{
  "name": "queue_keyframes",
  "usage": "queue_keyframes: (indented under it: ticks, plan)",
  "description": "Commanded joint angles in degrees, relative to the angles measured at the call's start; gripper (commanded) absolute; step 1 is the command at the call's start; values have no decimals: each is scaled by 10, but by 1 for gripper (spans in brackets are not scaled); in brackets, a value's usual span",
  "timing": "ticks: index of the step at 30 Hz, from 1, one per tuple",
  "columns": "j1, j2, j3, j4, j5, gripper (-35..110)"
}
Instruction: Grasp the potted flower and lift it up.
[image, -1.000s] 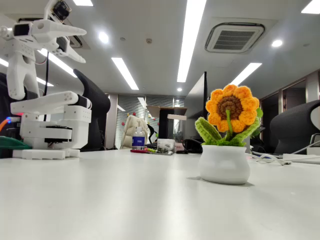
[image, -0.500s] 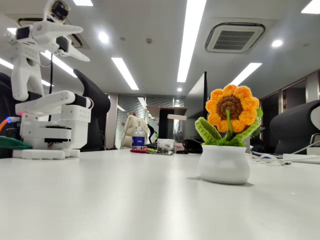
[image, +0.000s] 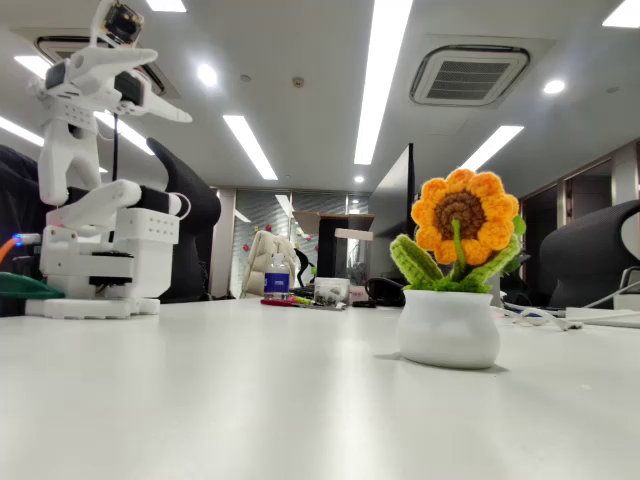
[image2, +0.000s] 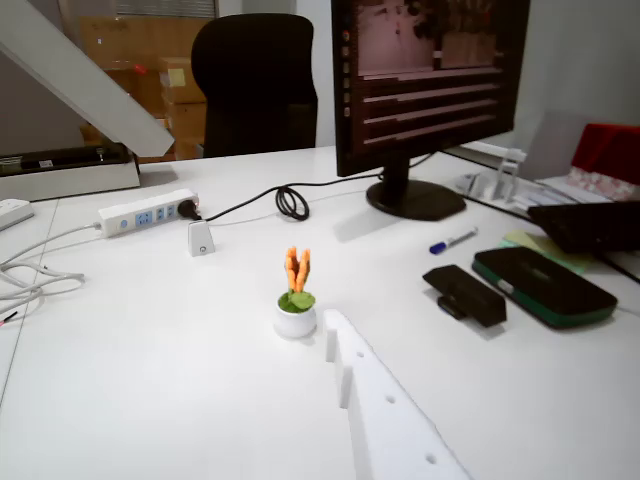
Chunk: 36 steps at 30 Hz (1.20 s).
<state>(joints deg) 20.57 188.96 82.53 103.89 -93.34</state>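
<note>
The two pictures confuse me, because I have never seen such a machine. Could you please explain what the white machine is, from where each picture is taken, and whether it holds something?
The white machine is a small robot arm standing on a white table. Its grasping part, the tool, is raised high with its two fingers apart, and it holds nothing.

The fixed view comes from a camera low on the table. The wrist view comes from a camera riding on the arm, looking down past one white finger.

On the table stands the potted flower, a yarn sunflower in a round white pot; in the wrist view it looks small, a good way from the tool. That view also shows a monitor, a power strip, a blue pen and a dark green case.
</note>
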Motion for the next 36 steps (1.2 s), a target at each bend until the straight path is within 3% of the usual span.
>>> queue_keyframes:
  ticks: [1, 12, 25, 36]
  plan:
    - [12, 0, -3, 6, 3, 77]
    - [41, -10, 26, 4, -12, 77]
    - [105, -207, 23, -5, -25, 77]
    - [105, -399, 24, -50, 20, 77]
